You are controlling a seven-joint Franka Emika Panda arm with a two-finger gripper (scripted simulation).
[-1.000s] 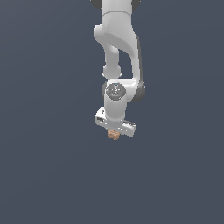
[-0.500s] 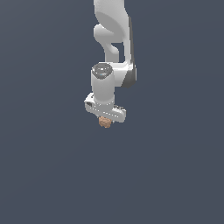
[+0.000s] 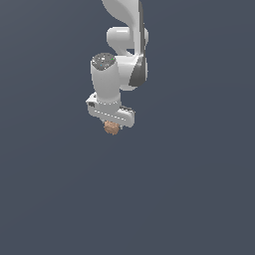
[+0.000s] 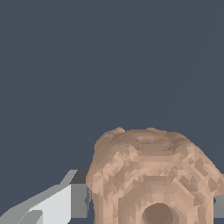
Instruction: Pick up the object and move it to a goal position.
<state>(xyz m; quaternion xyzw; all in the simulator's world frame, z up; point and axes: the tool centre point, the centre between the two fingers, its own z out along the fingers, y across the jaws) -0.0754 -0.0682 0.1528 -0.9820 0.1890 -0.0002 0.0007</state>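
The object is a small lumpy tan-brown thing that pokes out below the white gripper in the exterior view. The gripper hangs from the white arm and is shut on the object, holding it in the air. In the wrist view the object fills the near part of the picture, bumpy, with a round dark hollow in it. A grey and white finger presses against one side of it, and the edge of the other finger shows on the opposite side.
The white arm comes down from the exterior view's top. Behind and below it is only a plain dark grey-blue surface, with no other object or marker in view.
The arm has carried the object toward the exterior view's left and upward. The wrist has turned. The gripper has stayed shut on the object.
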